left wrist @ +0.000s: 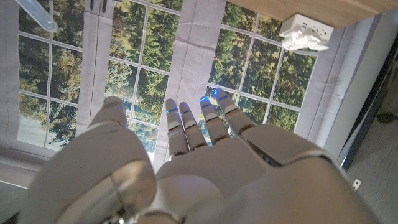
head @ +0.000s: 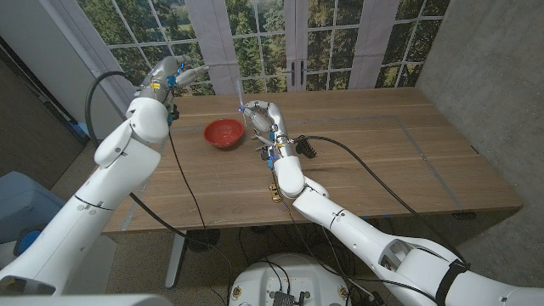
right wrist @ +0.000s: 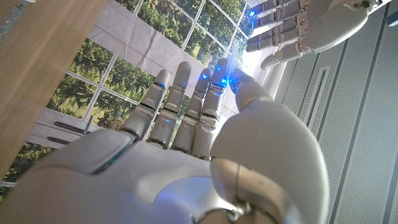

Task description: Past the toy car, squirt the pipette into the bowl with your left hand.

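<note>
Pipette (head: 240, 92) first: it is a thin clear tube up in the air, just past the red bowl (head: 223, 133) and right by the fingertips of my right hand (head: 262, 119). It stands nearly upright, long way up and down. I cannot tell which end is the tip.

My left hand (head: 174, 75) is lifted high over the far left side of the tabletop (head: 382, 161). Its fingers are apart and it holds nothing. My right hand pinches the tube.

I think I am at the step of getting the tube into my left hand. Next my left hand must reach across and close softly on the tube. A small dark thing (head: 308, 149) by my right wrist looks like a claw clip.
</note>
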